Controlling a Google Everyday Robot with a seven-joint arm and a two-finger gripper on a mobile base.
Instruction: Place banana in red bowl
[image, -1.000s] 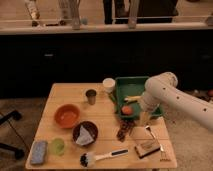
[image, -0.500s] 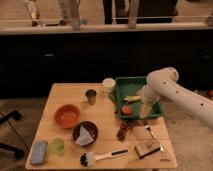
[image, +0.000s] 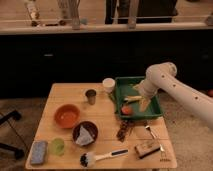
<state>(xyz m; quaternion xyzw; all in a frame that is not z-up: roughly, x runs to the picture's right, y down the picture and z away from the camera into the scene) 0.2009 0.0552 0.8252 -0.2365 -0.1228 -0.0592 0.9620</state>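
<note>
Over the green tray (image: 125, 85) at the back right of the bench (image: 65, 92), the end effector (image: 143, 103) is held well above the banana (image: 131, 98), which lies near a small round orange-red fruit (image: 127, 110). The end effector is open. The reach-and-grasp step is judged to be in hand, and the banana is taken as not yet lifted. Lowering to a firm grip is called for next, then a lift over the tray wall and a carry leftward to the red bowl (image: 66, 116), well apart. Against a second ago, the end effector is found shifted from the tray's front edge inward; the banana appears unmoved.
</note>
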